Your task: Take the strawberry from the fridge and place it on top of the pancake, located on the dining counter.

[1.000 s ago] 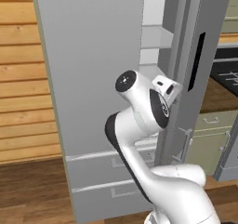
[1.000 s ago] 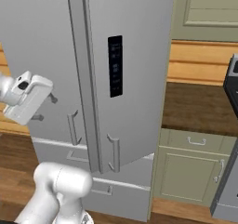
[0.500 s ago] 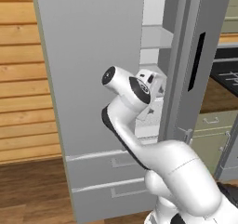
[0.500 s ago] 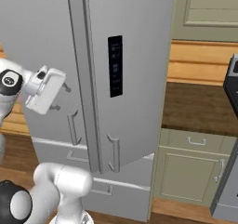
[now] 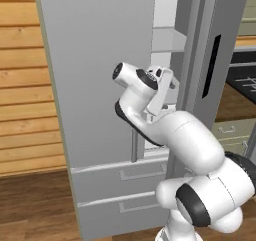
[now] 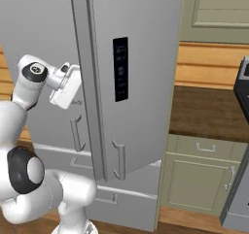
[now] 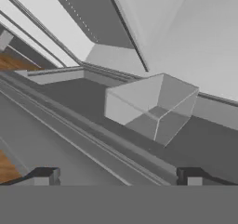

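Observation:
The fridge (image 5: 100,85) stands in front of me, its left door shut and its right door (image 6: 136,82) swung out toward me, with a black panel on its face. My gripper (image 5: 171,84) is at the gap between the two doors, at mid height. From the right, the gripper (image 6: 73,80) sits just left of the open door's edge. In the hand view the gripper (image 7: 116,175) is open with nothing between its fingertips (image 7: 44,174). Ahead of it is a pale bin (image 7: 148,107) on grey fridge surfaces. The strawberry is hidden, and the pancake and dining counter are out of view.
Two wide drawers (image 5: 120,185) run across the fridge's bottom. Sage-green cabinets (image 6: 204,175) under a dark counter (image 6: 209,111) stand to the right, with a dark stove at the far right edge (image 6: 241,87). A wood-plank wall (image 5: 25,85) lies to the left.
The arm has folded up and turned, carrying the hand closer to the gap between the fridge doors. The gripper has stayed open. The fridge and doors have not moved.

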